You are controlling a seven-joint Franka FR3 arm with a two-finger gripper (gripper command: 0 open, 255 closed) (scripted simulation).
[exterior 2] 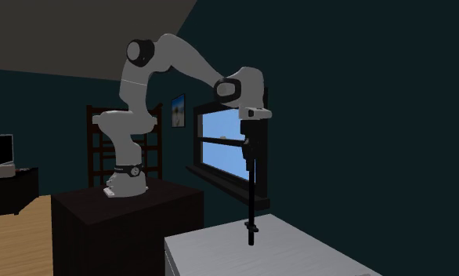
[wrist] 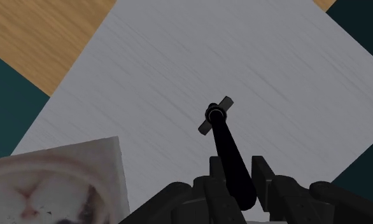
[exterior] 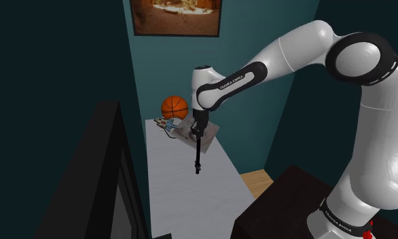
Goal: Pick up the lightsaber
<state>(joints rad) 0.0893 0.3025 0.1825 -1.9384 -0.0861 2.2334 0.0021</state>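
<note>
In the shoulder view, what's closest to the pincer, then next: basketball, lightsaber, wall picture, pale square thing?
1. Lightsaber, clasped in the pincer, hanging down.
2. Pale square thing, on the table beside it.
3. Basketball, farther back.
4. Wall picture, high above.

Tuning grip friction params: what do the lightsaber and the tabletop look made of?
Lightsaber: uniformly black and matte, with no highlights or texture. It could be plastic or painted metal; the look leaves that open.
Tabletop: pale grey-white with fine parallel streaks and a dull finish. It resembles brushed metal or whitewashed wood grain, and I can't tell which.
</note>
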